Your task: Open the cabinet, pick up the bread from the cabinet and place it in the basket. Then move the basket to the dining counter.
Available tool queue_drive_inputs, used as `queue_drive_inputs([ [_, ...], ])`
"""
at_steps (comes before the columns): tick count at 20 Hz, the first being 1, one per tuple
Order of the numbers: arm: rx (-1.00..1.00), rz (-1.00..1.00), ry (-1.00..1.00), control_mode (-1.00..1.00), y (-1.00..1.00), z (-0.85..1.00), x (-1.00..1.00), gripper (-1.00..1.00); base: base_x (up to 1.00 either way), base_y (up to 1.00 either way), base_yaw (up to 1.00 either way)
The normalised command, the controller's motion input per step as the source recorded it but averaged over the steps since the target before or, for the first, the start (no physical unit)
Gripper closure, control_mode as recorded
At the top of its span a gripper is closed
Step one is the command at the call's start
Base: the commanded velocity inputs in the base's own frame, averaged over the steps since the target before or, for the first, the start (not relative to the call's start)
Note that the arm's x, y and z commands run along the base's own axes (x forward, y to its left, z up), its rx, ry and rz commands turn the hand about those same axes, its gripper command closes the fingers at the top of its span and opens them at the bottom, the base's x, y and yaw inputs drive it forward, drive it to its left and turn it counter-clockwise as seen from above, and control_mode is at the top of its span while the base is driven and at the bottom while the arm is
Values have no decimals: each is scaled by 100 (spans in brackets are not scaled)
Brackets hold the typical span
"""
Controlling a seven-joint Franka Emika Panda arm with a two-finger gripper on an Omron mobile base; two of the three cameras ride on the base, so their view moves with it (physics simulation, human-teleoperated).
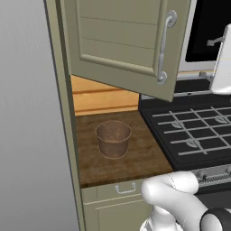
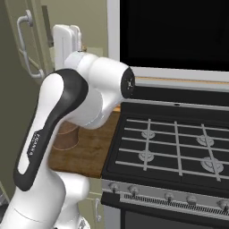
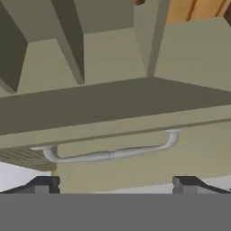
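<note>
Two fingers (image 3: 113,182) stand wide apart, empty, their tips cut off, facing the cabinet (image 3: 135,108) door's handle (image 3: 113,153).

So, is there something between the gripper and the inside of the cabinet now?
Yes. In the hand view the olive-beige slatted cabinet door with its curved grey bar handle lies across the gripper, edge-on. The door is swung partly open in the left base view. The bread cannot be made out.

White arm (image 2: 89,89) of rounded segments, dark joint bands, small lettering on the black forearm cover.
</note>
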Motion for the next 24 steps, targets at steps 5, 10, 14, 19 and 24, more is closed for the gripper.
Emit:
queue_drive_inputs([
  [5,7,3,13,-100,0,0,46,-100,0,0,0],
  [10,-2,0,5,-100,0,0,48,-100,0,0,0],
  [14,-12,1,0,-100,14,0,24,-100,0,0,0],
  [19,-2,5,7,-100,39,-1,20,-100,0,0,0],
  [24,1,17,4,-100,57,0,-8,-100,0,0,0],
])
